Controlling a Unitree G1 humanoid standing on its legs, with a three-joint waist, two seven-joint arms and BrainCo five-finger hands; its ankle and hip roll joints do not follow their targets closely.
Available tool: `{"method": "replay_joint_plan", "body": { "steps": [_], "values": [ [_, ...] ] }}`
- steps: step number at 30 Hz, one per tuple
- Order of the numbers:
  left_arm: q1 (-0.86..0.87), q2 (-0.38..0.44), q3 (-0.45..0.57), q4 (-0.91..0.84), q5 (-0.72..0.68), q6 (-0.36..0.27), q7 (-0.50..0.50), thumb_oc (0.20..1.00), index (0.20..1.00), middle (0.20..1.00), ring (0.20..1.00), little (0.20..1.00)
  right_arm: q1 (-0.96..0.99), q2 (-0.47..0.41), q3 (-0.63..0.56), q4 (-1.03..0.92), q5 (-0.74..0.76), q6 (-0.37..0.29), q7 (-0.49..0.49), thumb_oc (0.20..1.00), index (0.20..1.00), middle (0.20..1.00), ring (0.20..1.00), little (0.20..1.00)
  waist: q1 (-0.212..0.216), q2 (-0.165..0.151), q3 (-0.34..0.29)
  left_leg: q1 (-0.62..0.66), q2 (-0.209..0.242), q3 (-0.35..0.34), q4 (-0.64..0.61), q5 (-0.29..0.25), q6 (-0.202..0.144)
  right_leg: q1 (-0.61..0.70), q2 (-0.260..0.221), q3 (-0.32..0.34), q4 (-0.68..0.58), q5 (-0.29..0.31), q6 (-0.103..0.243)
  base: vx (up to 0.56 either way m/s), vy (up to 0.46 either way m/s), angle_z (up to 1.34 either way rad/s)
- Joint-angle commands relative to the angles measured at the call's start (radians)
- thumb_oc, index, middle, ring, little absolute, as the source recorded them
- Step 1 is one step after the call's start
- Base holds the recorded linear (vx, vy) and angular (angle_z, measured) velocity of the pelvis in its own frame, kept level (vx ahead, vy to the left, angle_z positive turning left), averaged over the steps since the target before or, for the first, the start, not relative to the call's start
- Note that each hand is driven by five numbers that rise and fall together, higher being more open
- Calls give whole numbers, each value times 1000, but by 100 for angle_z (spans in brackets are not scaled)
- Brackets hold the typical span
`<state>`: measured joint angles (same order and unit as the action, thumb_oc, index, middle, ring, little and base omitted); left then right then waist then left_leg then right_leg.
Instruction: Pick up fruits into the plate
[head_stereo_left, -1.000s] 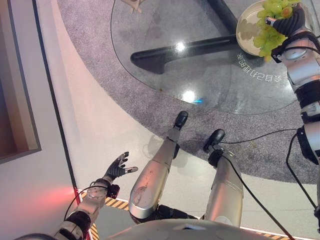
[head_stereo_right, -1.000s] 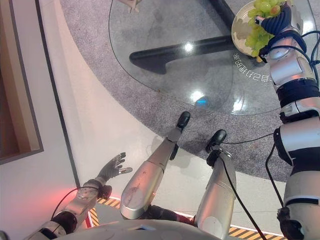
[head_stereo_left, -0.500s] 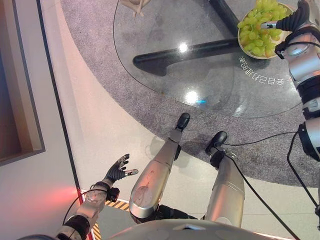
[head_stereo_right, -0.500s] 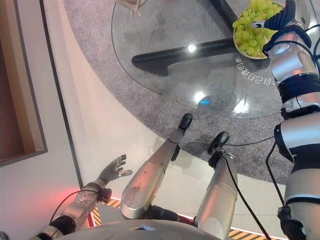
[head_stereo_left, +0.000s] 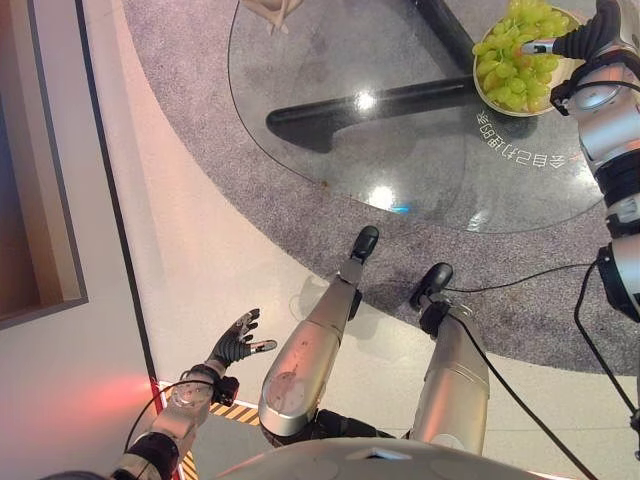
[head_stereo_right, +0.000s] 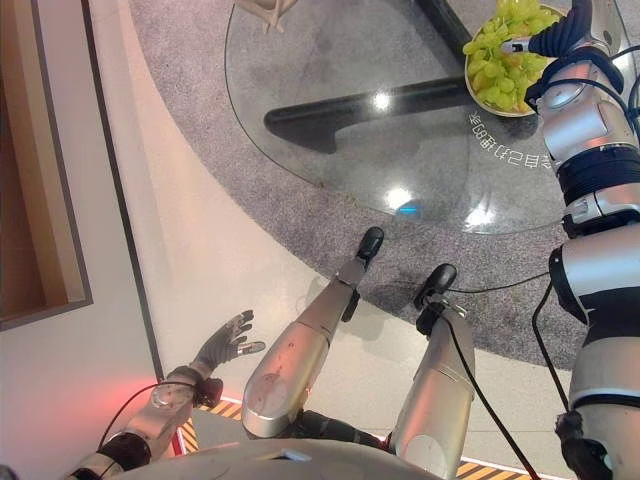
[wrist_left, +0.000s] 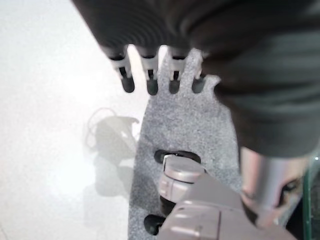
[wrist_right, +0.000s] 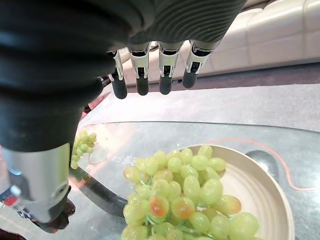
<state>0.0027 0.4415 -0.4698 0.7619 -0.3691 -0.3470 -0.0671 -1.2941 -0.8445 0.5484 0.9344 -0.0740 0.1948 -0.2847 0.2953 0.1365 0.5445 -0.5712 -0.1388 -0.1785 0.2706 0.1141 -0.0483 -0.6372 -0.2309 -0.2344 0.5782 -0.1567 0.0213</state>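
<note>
Your grapes (wrist_right: 185, 200) are in the plate (wrist_right: 260, 200), a green bunch heaped on the left side, bare rim showing on the right side. The plate sits near the far right edge of the glass counter (head_stereo_left: 400, 150).

Right robot hand (wrist_right: 150, 75) hovers just above the bunch with fingers straight and relaxed, gripping nothing, so it reads as a finished drop with the hand clear of the fruit. A second small green cluster (wrist_right: 82, 145) shows through the glass in the right wrist view; you can't tell whether it's real fruit or a reflection, so check it.

Left robot hand (head_stereo_left: 238, 338) hangs idle low beside the body over the floor, fingers spread, empty and out of the way.
</note>
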Motion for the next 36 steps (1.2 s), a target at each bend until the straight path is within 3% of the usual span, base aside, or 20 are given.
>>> {"method": "replay_joint_plan", "body": {
  "steps": [1, 7, 12, 15, 18, 20, 23, 29, 34, 36],
  "values": [
    [32, 23, 11, 25, -29, -21, -10, 1000, 1000, 1000, 1000, 1000, 66, -63, -48, -103, 83, -74, -10, 1000, 1000, 1000, 1000, 1000, -30, 16, -25, 100, -37, 55, 66, -197, 66, 124, 38, -41, -166, 78, 57, -51, -88, 3],
    [-22, -4, 32, 73, 0, 12, -21, 1000, 1000, 1000, 1000, 1000, 311, 10, -198, -148, 169, -133, 8, 1000, 1000, 1000, 1000, 1000, -62, -24, -25, 241, -5, 65, 13, -200, 57, 284, 55, -34, -241, 83, 59, -42, -101, 5],
    [-65, -37, 42, 120, -18, 58, -24, 1000, 1000, 1000, 1000, 1000, 568, 99, -285, -168, 218, -215, 4, 1000, 1000, 1000, 1000, 1000, -92, -63, -97, 337, 25, 79, -32, -208, 50, 403, 68, -32, -318, 89, 55, 1, -110, -4],
    [-69, -62, 50, 158, 11, 77, 7, 1000, 1000, 1000, 1000, 1000, 727, 167, -317, -175, 248, -258, -2, 1000, 1000, 1000, 1000, 1000, -110, -87, -143, 401, 39, 84, -62, -217, 47, 481, 78, -21, -364, 90, 51, 47, -103, -4],
    [-52, -83, 79, 218, 81, 96, 37, 1000, 1000, 1000, 1000, 1000, 953, 273, -375, -186, 310, -350, 13, 1000, 1000, 1000, 1000, 1000, -143, -117, -228, 491, 54, 85, -147, -205, 46, 568, 101, 4, -433, 97, 53, 91, -108, -2],
    [-30, -93, 95, 241, 120, 110, 46, 1000, 1000, 1000, 1000, 1000, 1045, 330, -410, -178, 385, -355, 44, 1000, 1000, 1000, 1000, 1000, -164, -125, -267, 529, 64, 92, -187, -198, 46, 595, 112, 17, -455, 99, 54, 61, -53, -3],
    [7, -121, 135, 334, 173, 123, 46, 1000, 1000, 1000, 1000, 1000, 1204, 473, -469, -9, 453, -421, 143, 1000, 1000, 1000, 1000, 1000, -206, -132, -351, 616, 82, 128, -257, -193, 45, 655, 140, 52, -499, 100, 54, 73, -47, -7],
    [33, -163, 215, 418, 216, 147, 42, 1000, 1000, 1000, 1000, 1000, 1311, 577, -536, 226, 528, -436, 324, 1000, 1000, 1000, 1000, 1000, -257, -128, -404, 710, 93, 183, -325, -199, 44, 728, 162, 94, -566, 112, 50, -12, -11, -22],
    [45, -184, 256, 447, 235, 171, 51, 1000, 1000, 1000, 1000, 1000, 1357, 607, -526, 292, 467, -411, 343, 1000, 1000, 1000, 1000, 1000, -282, -121, -425, 742, 94, 210, -344, -207, 45, 755, 164, 107, -603, 123, 50, -24, 3, -29],
    [58, -202, 274, 461, 233, 198, 62, 1000, 1000, 1000, 1000, 1000, 1374, 623, -536, 318, 513, -380, 340, 1000, 1000, 1000, 1000, 1000, -300, -117, -433, 749, 100, 229, -352, -211, 44, 757, 170, 123, -610, 125, 51, -68, 1, -14]
  ]
}}
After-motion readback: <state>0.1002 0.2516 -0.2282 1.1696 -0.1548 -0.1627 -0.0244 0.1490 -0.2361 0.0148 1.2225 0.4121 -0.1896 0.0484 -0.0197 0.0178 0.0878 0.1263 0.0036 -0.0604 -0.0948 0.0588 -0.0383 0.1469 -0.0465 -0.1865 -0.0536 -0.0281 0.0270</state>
